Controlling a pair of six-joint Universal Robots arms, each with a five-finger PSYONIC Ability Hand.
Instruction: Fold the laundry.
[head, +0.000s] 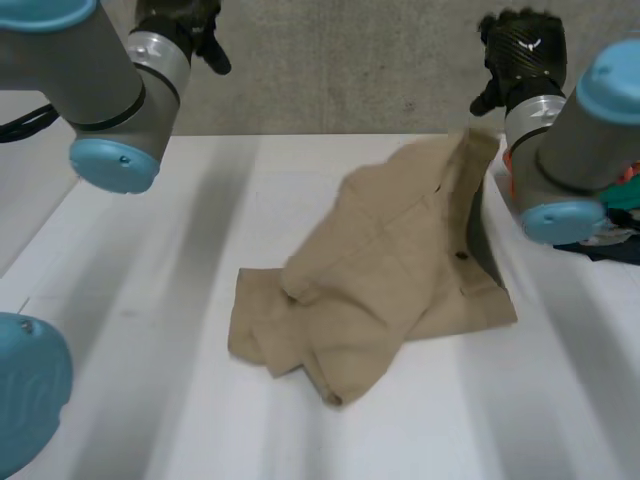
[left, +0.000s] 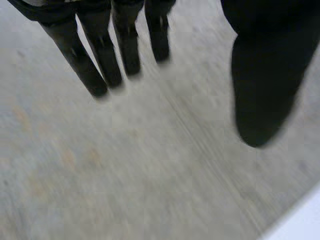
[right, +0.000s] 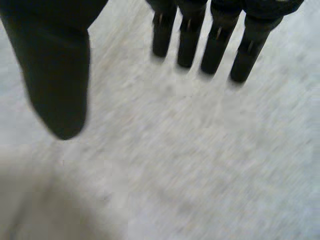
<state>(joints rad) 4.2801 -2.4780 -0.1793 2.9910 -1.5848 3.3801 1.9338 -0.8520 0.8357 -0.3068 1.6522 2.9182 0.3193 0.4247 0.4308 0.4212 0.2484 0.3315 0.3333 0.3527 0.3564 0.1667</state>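
While both hands are held up clear of the white table (head: 130, 300), the moment is set down thus.
Tan garment (head: 380, 290): lying crumpled in the middle of the table, its layers bunched over one another. One end is raised just beside the right arm's wrist, and whether it touches cannot be told.
Left hand (head: 200, 30): fingers straight, thumb apart, nothing held; well apart from the garment.
Right hand (head: 520, 45): fingers straight and set off from the thumb, nothing gripped.
Coloured pile (head: 622, 205): seen behind the right arm, at the table's edge.
Step in hand: judged to be the opening one, as no neat fold is to be seen.
Next move: the garment would need to be taken by its edges and spread flat, probably by both hands, before any fold is attempted.
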